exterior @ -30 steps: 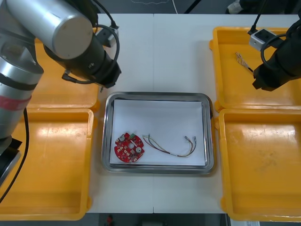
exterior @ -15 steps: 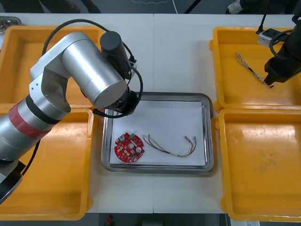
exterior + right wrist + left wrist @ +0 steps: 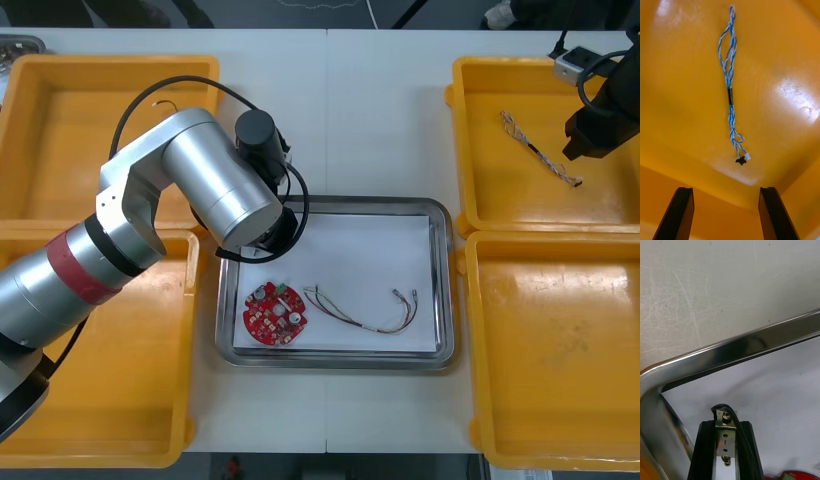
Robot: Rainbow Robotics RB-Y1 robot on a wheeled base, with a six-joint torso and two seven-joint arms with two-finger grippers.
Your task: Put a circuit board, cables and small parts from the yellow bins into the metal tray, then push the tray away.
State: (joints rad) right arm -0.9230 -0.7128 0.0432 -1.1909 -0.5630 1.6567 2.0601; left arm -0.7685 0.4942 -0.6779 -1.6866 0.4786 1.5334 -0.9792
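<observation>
Left end effector (image 3: 725, 424): over the white lining of the metal tray (image 3: 330, 203), just inside its far left corner. Fingers (image 3: 703, 450) drawn narrow, nearly together, pinching a small metal strip with holes and screws, with a black cable (image 3: 738, 435) lying over it that loops up past the tips. Rest of the cable cut off by the picture's edge. From the front, hidden under the bulky silver left arm (image 3: 210, 185), which also covers the tray's far left corner and parts of both left bins.

Right end effector (image 3: 725, 212): above the far right yellow bin (image 3: 520, 205), fingers spread wide with nothing between them. From the front, seen as a dark mass (image 3: 598, 130) at the bin's outer side, partly cut off at the frame edge, fingertips not discernible there.

Twisted blue and white cable (image 3: 730, 93): flat on that bin's floor, stretched out, small black and white connectors at the end nearer the fingers, well clear of them. In the front view (image 3: 540, 152), lying diagonally in the bin.

Round red circuit board (image 3: 274, 313): inside the tray, near left area; just a red sliver (image 3: 797, 476) at the edge of the left wrist view. Beside it in the tray, a thin cable (image 3: 365, 312) curved across the lining, wire colours hard to make out.

Tray on the light counter (image 3: 370, 110), between the bins.
</observation>
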